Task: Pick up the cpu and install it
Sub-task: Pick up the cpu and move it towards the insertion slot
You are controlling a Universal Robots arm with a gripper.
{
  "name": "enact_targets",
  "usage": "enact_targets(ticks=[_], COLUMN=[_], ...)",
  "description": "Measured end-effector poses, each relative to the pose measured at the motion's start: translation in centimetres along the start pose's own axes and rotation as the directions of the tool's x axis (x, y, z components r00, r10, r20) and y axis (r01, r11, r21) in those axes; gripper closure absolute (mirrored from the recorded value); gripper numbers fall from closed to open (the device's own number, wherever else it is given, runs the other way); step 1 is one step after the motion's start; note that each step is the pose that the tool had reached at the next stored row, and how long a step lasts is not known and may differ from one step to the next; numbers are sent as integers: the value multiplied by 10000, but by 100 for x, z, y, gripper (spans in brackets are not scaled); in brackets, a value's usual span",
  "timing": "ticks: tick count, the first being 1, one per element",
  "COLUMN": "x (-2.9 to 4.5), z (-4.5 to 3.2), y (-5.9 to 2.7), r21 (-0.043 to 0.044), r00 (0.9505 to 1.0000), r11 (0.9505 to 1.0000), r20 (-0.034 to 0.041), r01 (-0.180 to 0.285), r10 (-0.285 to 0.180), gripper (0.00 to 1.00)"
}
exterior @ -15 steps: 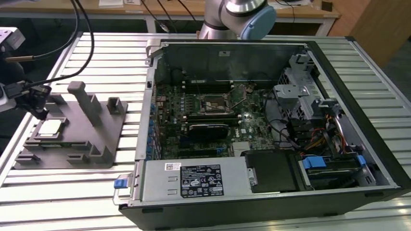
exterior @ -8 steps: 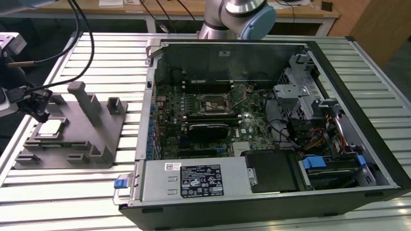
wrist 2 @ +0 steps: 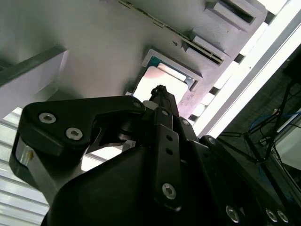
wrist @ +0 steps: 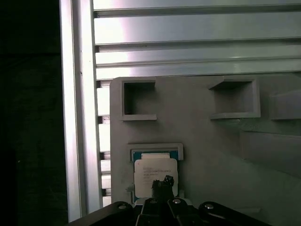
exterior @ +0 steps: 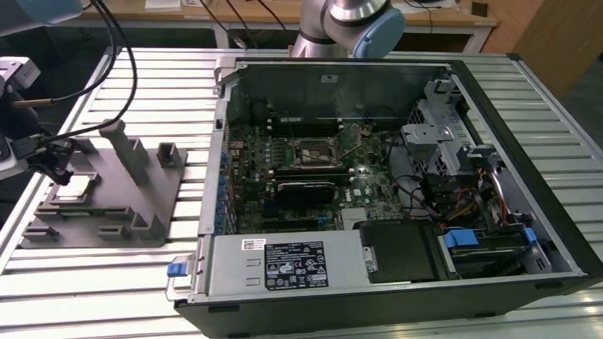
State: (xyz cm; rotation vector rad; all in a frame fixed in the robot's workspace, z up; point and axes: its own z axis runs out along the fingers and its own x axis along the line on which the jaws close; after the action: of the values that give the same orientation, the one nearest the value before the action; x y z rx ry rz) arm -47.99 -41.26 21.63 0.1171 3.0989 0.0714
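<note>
Located cpu (wrist: 150, 172) flat in recess of grey fixture (wrist: 211, 155), near fixture's edge; fixture sat by slatted table (exterior: 123, 282) edge. Tip of gripper (wrist: 163, 181) hovered over cpu, masking part of its face in both wrist views. Gripper was closed; contact: could not tell.

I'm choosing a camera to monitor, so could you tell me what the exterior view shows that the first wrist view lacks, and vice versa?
Exterior view: the open computer case with its motherboard socket. First wrist view: the raised frame around the cpu, with the gripper at its edge. Both: the cpu seated in the grey fixture on the slatted table.
</note>
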Motion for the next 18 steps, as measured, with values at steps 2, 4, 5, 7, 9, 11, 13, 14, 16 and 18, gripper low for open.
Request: enact_targets(ticks=[2,4,5,7,9,11,13,14,16,18], x=[6,9,10,11,13,13,13,14,14,15], z=[35,70,86,117,135,139,152,158,172,175], y=[-3,-4,-4,-4,1,2,2,2,1,1], r21=[-1,0,0,0,3,14,20,24,40,57], r00=[10000,10000,10000,10000,10000,10000,10000,10000,9999,9999], r11=[10000,10000,10000,10000,10000,10000,10000,10000,9999,9999], r20=[1,0,0,0,-1,-3,0,-2,-3,-4], r01=[2,0,0,0,-1,26,75,96,118,125], r10=[-2,0,0,0,1,-26,-75,-96,-118,-125], gripper=[89,89,89,89,89,89,89,89,89,89])
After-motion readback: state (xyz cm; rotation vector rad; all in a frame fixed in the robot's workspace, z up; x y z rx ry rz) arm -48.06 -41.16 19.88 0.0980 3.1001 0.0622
